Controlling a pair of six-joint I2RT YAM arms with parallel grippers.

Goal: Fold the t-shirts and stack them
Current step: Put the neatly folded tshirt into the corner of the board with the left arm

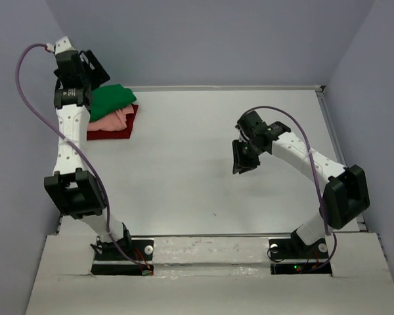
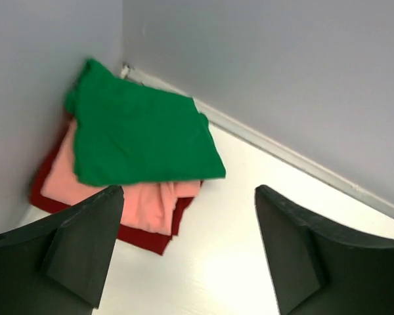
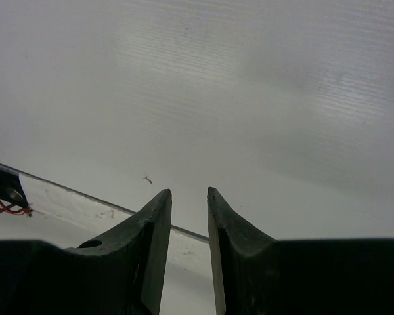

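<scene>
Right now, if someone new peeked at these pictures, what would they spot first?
The bright pile in the far left corner of the table: the green t-shirt on top, the salmon-pink t-shirt under it, the dark red t-shirt at the bottom. The left end effector hangs wide open near that pile, holding nothing. The right end effector hovers over bare table, also holding nothing.

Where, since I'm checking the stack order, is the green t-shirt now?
In the top view, the green t-shirt lies topmost in the far-left corner of the table, over the salmon-pink t-shirt and the dark red t-shirt, just ahead of the open left fingers.
</scene>
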